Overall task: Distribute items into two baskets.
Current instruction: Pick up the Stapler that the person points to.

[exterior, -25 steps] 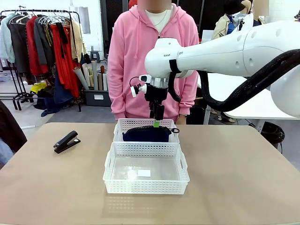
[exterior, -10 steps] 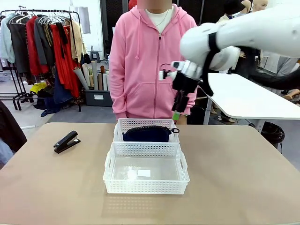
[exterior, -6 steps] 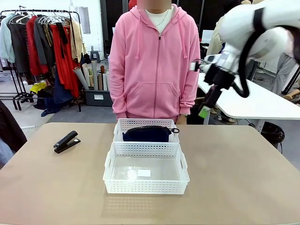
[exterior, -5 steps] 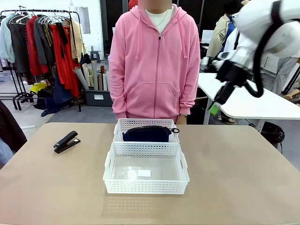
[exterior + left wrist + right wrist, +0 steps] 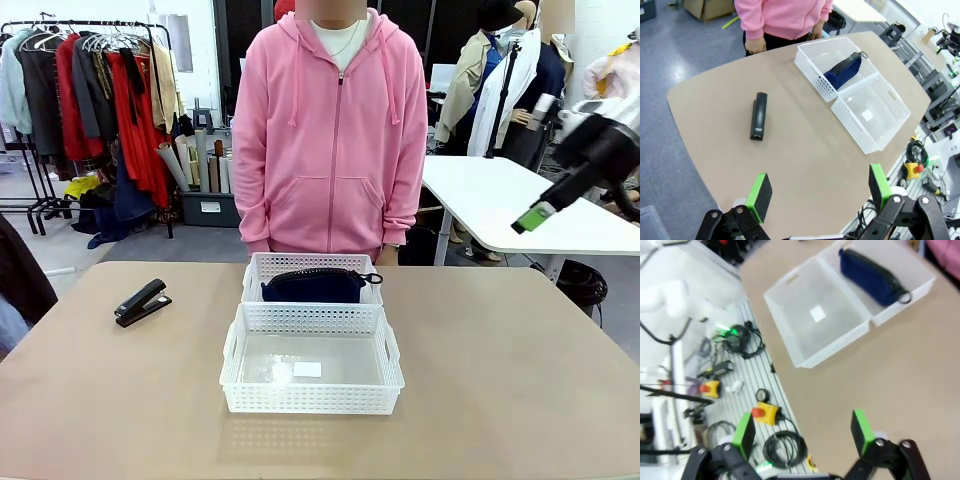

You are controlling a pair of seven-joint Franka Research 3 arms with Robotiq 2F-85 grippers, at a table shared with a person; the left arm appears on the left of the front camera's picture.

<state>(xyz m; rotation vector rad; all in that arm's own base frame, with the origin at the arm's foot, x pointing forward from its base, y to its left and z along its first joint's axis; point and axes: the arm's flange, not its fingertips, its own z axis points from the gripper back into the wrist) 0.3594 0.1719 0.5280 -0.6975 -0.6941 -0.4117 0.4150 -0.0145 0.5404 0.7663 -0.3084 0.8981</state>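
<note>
The smaller far basket (image 5: 262, 268) holds the dark navy pouch (image 5: 313, 286), and the larger basket (image 5: 312, 398) stands right in front of it with just a white label on its floor. The black stapler (image 5: 142, 302) lies on the table's left side, apart from both. My right gripper (image 5: 537, 216) hangs high at the far right, off past the table, open with nothing in it (image 5: 802, 432). From there I see the pouch (image 5: 872, 275) and the larger basket (image 5: 785, 335) below. My left gripper (image 5: 819, 192) is open up high, facing the stapler (image 5: 758, 116), pouch (image 5: 842, 71) and baskets (image 5: 852, 127).
A person in a pink hoodie (image 5: 330, 130) stands at the table's far edge, behind the baskets, hands down. A white table (image 5: 510, 205) stands at back right, a clothes rack (image 5: 90, 100) at back left. Cables and gear (image 5: 760, 410) lie on a ribbed metal platform beside the table.
My right arm has risen from over the far basket and swung right, beyond the table's edge. The pouch stays in the far basket; the stapler has not moved.
</note>
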